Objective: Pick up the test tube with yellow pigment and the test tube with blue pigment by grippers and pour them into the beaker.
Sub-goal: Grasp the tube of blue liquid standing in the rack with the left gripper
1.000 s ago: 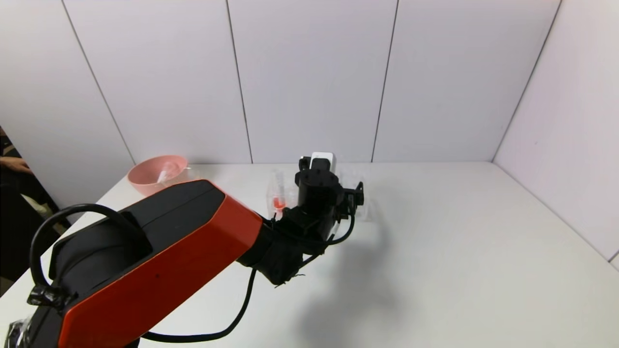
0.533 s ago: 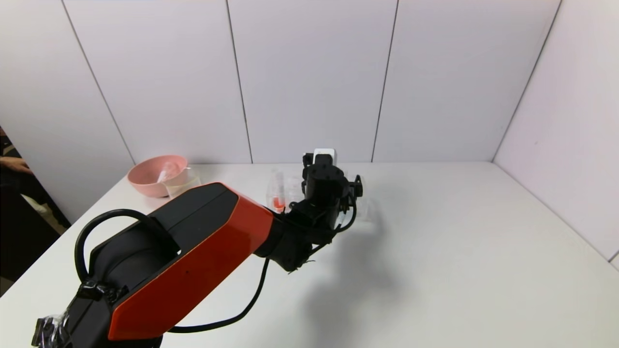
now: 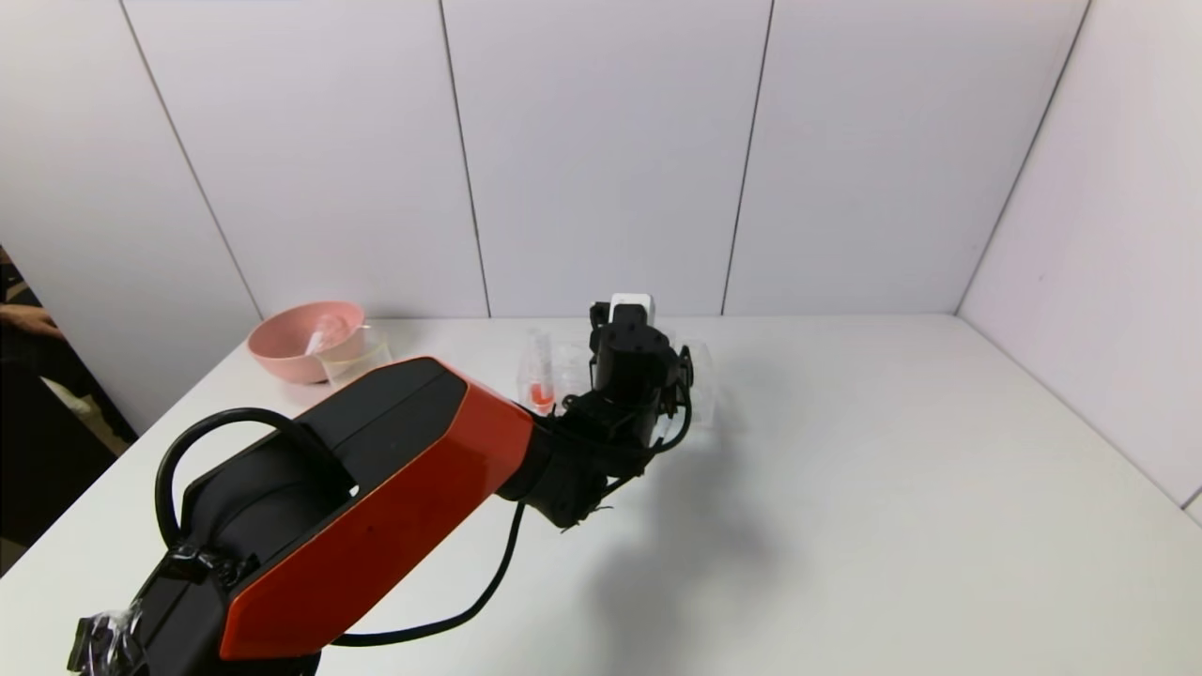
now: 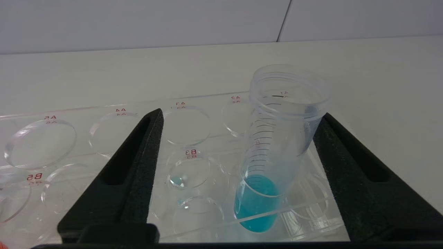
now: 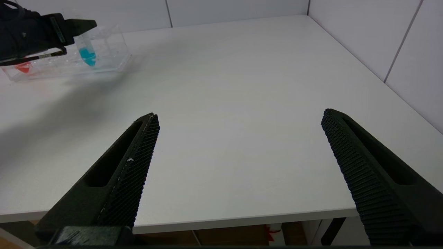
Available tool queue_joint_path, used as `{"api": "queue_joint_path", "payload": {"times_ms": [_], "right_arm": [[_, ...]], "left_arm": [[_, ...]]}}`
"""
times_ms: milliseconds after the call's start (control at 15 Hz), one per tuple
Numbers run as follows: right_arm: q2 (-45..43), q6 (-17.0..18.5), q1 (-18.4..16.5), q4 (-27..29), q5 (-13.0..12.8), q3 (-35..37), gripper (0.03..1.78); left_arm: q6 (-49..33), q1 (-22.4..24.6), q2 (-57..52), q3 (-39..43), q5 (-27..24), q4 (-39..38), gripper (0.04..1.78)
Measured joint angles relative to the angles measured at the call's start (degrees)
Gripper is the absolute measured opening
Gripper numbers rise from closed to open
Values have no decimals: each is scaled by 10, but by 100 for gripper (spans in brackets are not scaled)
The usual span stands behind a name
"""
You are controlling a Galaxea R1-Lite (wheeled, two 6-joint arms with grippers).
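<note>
Left gripper (image 4: 242,114): reaches out over the clear tube rack (image 4: 104,138) at the far middle of the white table (image 3: 845,488); fingers spread wide, one on either side of the test tube with blue pigment (image 4: 273,148), neither pad touching it. In the head view the gripper's black body (image 3: 634,371) and the white box on top hide the tube.

Test tube with blue pigment: stands in an end hole of the rack, leaning slightly, open mouth up, blue liquid pooled at the round bottom. Seen from the right wrist as a blue spot (image 5: 86,55) just beside the left gripper's fingertip.

Clear tube rack: flat transparent block with two rows of round holes lettered A and B in red; the holes nearest the blue tube are empty.

Red-orange tube (image 3: 538,380): stands at the rack's left end, beside the left arm.

Beaker (image 3: 357,355): on the table far left, just in front of the pink bowl (image 3: 305,338), well apart from the rack. A pale item lies in the bowl; what it is cannot be told.

Right gripper (image 5: 238,166): low over the near edge of the table, fingers wide apart, holding nothing, well away from the rack.
</note>
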Motion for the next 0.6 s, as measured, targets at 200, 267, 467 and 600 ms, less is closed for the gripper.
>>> {"api": "queue_joint_path", "payload": {"times_ms": [200, 267, 467, 600], "right_arm": [[0, 0, 0, 0, 0, 0, 171], [0, 0, 0, 0, 0, 0, 171], [0, 0, 0, 0, 0, 0, 171], [0, 0, 0, 0, 0, 0, 171]], "left_arm": [[0, -1, -1, -1, -1, 1, 90], [0, -2, -1, -1, -1, 1, 71], [1, -1, -2, -2, -2, 3, 45], [1, -1, -3, -3, -2, 8, 45]]}}
